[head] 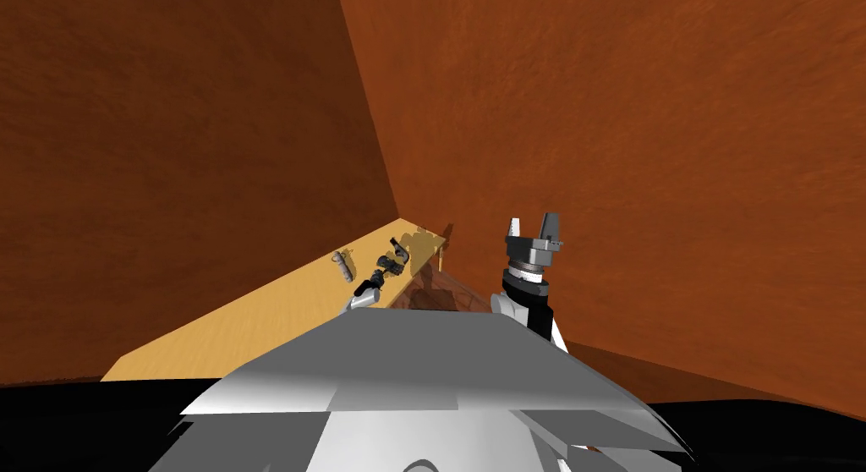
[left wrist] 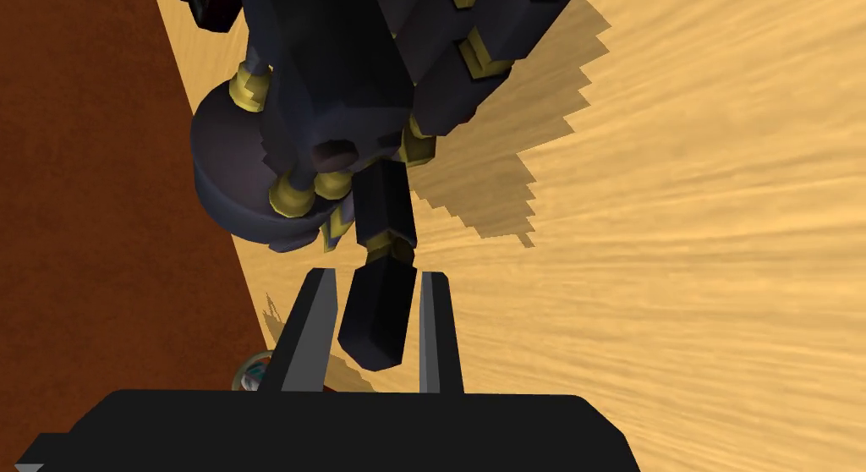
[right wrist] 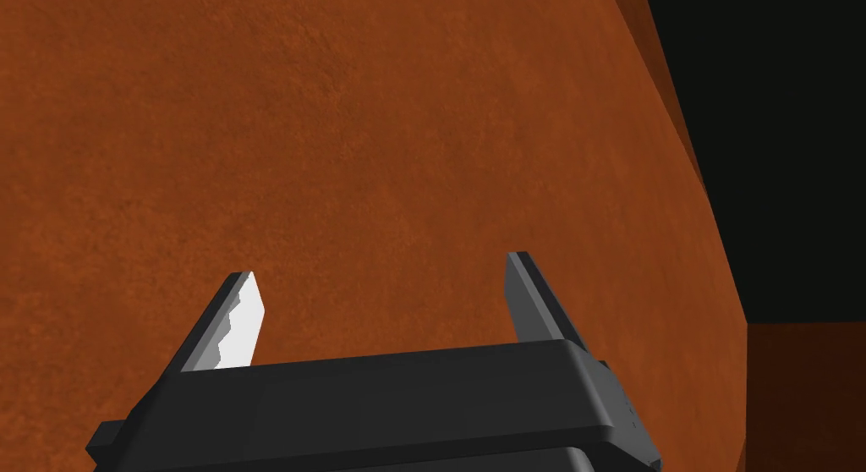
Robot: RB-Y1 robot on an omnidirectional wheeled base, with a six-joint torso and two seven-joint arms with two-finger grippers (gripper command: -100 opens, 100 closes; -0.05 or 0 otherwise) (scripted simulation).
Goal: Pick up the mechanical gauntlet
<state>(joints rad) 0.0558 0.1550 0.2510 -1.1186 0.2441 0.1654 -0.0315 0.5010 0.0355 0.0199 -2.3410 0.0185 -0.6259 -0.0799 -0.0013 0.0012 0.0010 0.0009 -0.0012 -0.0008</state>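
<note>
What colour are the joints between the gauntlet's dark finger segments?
Gold. The joints stand out against the near-black gauntlet, clearest in the left wrist view.

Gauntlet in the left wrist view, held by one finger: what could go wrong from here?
1. The left hand pinches only the end segment of one jointed finger of the gauntlet. The bulky body lies beyond the grip, so it may swing or slip out on lifting.
2. The gauntlet lies close to the table edge, so if it slips it could fall off.
</note>
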